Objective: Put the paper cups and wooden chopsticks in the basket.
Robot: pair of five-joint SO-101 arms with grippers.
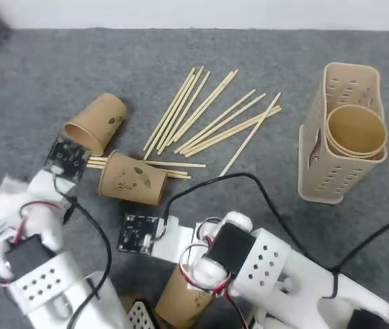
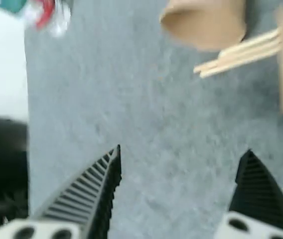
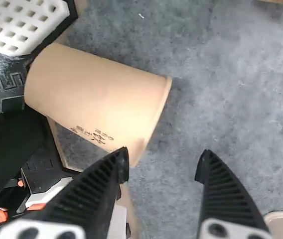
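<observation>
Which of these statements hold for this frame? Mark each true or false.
1. The basket stands upright with a nested cup inside it. True.
2. All the wooden sticks are already in the basket. False: the chopsticks lie loose on the carpet.
3. The left gripper is open and holds nothing. True.
4. The right arm has closed on a cup and lifted it. False: the right gripper is open, and the near cup lies on its side on the carpet beside it.
</observation>
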